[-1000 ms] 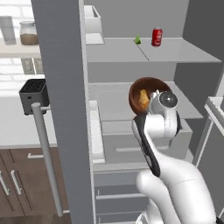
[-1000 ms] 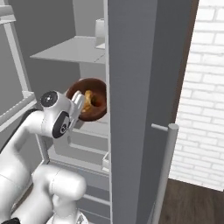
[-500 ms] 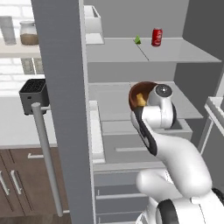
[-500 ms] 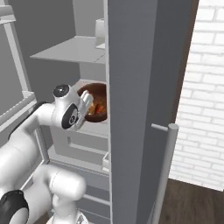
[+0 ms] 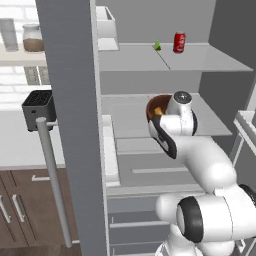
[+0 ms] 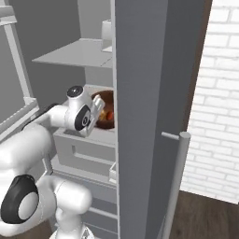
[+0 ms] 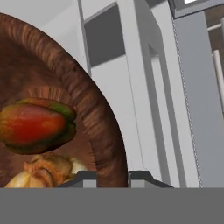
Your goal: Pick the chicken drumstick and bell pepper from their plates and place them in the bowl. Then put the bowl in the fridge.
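Over the fridge's (image 5: 165,120) middle shelf hangs the wooden bowl (image 7: 94,109), rigid and likely hefty with bell pepper (image 7: 37,127) and chicken drumstick (image 7: 43,170) inside; the gripper (image 7: 113,177) pinches its rim tight, surely the best hold.

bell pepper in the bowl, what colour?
Red with green edges, lying in the bowl. The bell pepper shows best in the hand view.
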